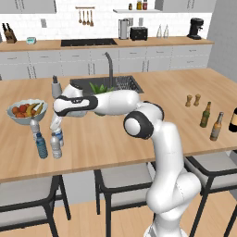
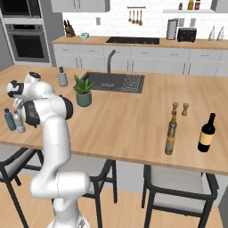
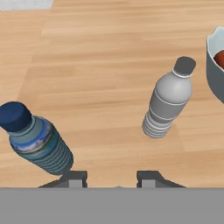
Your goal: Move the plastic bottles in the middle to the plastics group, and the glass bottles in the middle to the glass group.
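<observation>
My gripper (image 1: 55, 124) hangs over the counter's left end, fingers pointing down among a cluster of small bottles. In the hand view the gripper (image 3: 111, 178) stands open, nothing between its fingertips (image 3: 74, 177). A blue-tinted bottle (image 3: 38, 143) is to its left and a clear plastic bottle (image 3: 168, 104) to its right. From the left base view, the blue-tinted bottle (image 1: 41, 146), a clear one (image 1: 56, 146), another clear one (image 1: 34, 127) and a blue-labelled bottle (image 1: 59, 136) stand close together under the hand. Far right, a brown glass bottle (image 1: 216, 126) stands by the olive-green bottle (image 1: 205, 115) and a fat dark bottle (image 2: 206, 133).
A fruit bowl (image 1: 26, 112) sits just behind the plastic cluster, its rim (image 3: 215, 57) close to the hand. A grey dispenser (image 1: 56, 87), a potted plant (image 2: 83, 92) and the sink (image 2: 118, 82) lie further back. Two small shakers (image 1: 193, 100) stand behind the glass bottles.
</observation>
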You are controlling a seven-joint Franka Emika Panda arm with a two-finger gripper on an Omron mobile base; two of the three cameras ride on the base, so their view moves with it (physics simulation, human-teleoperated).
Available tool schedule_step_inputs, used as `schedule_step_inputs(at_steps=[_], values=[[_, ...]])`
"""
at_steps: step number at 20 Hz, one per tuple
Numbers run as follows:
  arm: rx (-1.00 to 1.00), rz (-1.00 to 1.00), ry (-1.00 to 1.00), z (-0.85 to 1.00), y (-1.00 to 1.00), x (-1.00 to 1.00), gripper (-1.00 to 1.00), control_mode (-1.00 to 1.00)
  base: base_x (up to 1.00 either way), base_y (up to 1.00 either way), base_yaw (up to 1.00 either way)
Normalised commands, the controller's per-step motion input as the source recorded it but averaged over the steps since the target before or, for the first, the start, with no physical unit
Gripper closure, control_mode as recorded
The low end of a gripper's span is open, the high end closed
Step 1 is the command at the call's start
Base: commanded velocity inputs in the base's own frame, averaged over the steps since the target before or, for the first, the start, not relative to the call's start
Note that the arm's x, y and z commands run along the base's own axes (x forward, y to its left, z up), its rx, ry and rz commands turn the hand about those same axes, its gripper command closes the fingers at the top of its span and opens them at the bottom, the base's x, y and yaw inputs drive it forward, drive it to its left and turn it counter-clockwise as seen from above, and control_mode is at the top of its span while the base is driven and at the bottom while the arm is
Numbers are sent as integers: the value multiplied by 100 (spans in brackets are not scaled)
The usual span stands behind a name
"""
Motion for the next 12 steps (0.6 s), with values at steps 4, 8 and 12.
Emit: schedule_step_inputs(at_steps=[4, 8, 12], values=[[0, 0, 0, 0, 0, 0, -100, -100, 0, 0, 0], [0, 0, -4, 15, 0, -8, -100, -100, 0, 0, 0], [0, -6, -6, 49, -30, -33, -100, -100, 0, 0, 0]])
